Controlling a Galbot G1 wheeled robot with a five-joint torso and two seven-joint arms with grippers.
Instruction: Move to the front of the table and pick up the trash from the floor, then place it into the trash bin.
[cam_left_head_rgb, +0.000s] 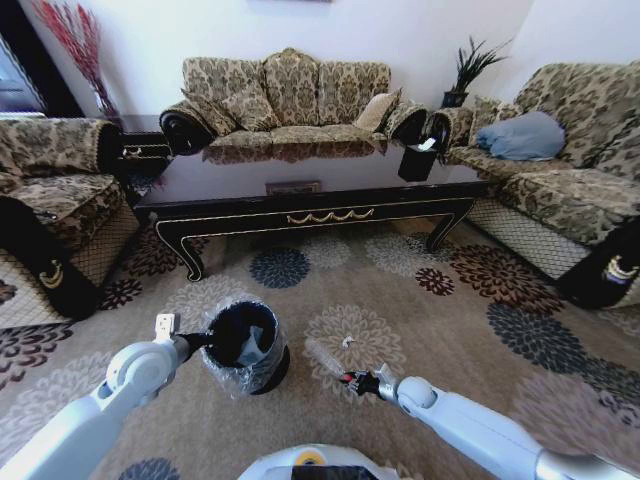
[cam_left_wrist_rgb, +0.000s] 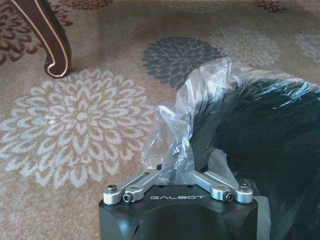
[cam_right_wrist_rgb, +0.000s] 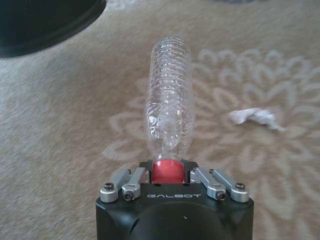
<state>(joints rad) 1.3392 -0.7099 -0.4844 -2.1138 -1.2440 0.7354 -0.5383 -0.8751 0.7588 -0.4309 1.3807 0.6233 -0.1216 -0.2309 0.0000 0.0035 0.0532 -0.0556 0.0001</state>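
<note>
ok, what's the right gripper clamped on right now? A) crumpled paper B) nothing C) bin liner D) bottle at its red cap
D: the right gripper is shut on the bottle at its red cap, while the crumpled paper lies on the carpet beside it.

Glossy wood table (cam_left_head_rgb: 300, 213); crinkly plastic liner (cam_left_wrist_rgb: 175, 120)
</note>
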